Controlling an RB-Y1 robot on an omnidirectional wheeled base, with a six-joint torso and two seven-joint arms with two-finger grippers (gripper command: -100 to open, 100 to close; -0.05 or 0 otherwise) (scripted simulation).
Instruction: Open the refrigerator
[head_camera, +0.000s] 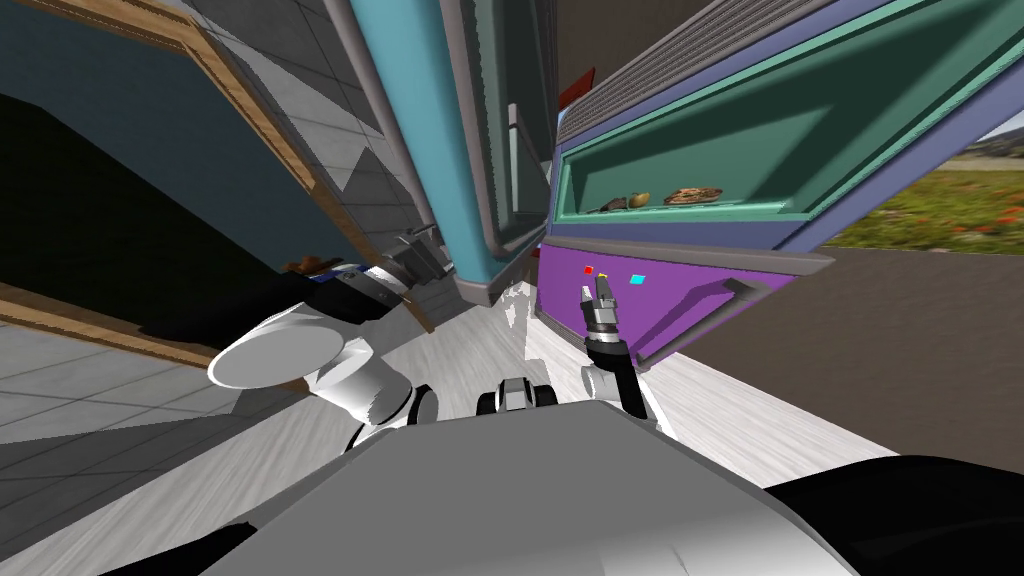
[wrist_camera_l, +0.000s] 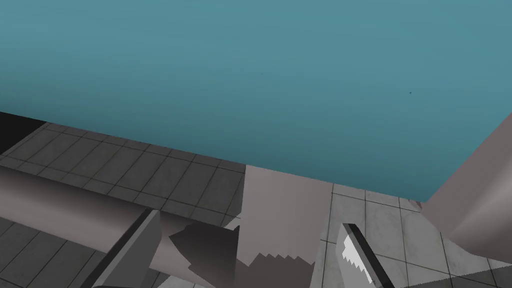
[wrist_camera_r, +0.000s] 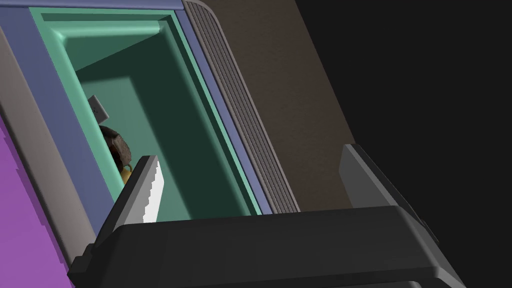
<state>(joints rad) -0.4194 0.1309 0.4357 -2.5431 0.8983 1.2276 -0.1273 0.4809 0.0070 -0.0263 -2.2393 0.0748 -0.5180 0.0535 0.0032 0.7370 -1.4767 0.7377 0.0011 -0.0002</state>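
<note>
Teal refrigerator door (head_camera: 440, 120) stands swung wide at twelve o'clock in the head view. It bares the refrigerator (head_camera: 800, 110) and its green compartment at two o'clock. A purple lower front (head_camera: 680, 290) sits shut beneath, at three o'clock.

A long grey handle (head_camera: 385, 120) runs down the door to the left gripper (head_camera: 425, 250), at nine o'clock from the right gripper (head_camera: 600, 290). The left wrist view shows its jaws spread, with the handle's bar and foot lying between and just beyond them. Whether they touch it cannot be told.

The right gripper hangs before the purple front, jaws spread and empty, aimed into the compartment. Food (head_camera: 692, 196) lies on the shelf there.

The job looks all but done and the door's swing is at its end. The next move likely calls for the left gripper to draw clear of the handle without nudging the door back.
</note>
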